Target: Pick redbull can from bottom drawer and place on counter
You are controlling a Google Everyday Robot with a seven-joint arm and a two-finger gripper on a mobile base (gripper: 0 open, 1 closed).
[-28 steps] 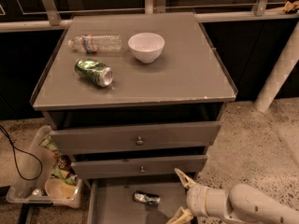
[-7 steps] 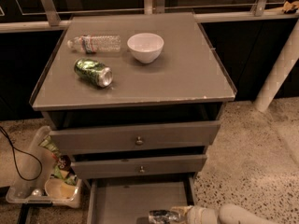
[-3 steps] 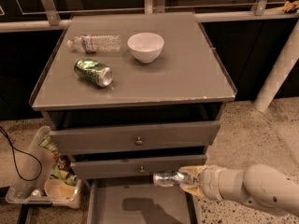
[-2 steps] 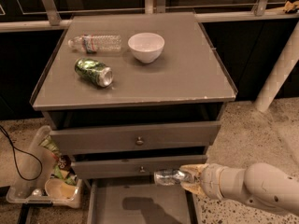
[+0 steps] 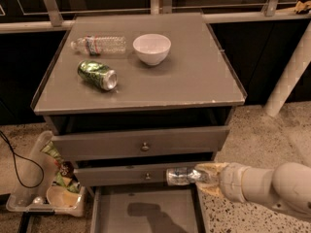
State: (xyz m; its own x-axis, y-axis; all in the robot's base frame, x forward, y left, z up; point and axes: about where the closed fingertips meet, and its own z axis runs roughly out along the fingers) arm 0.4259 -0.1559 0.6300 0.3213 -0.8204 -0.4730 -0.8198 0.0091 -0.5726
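My gripper (image 5: 204, 177) is shut on the redbull can (image 5: 180, 175), a slim silver can held on its side and pointing left. It hangs in front of the middle drawer (image 5: 126, 174), above the open bottom drawer (image 5: 146, 210), whose grey floor shows only the can's shadow. The counter (image 5: 194, 76) lies above, well clear of the can. My white arm (image 5: 272, 188) comes in from the lower right.
On the counter lie a green can (image 5: 97, 74) on its side, a clear plastic bottle (image 5: 99, 44) and a white bowl (image 5: 151, 48). A plastic bin (image 5: 43, 188) with scraps and a black cable (image 5: 19, 166) sit on the floor at the left. A white post (image 5: 289, 76) stands at the right.
The gripper closed on the can in the bottom drawer and lifted it out to the height of the middle drawer. It is moving now.
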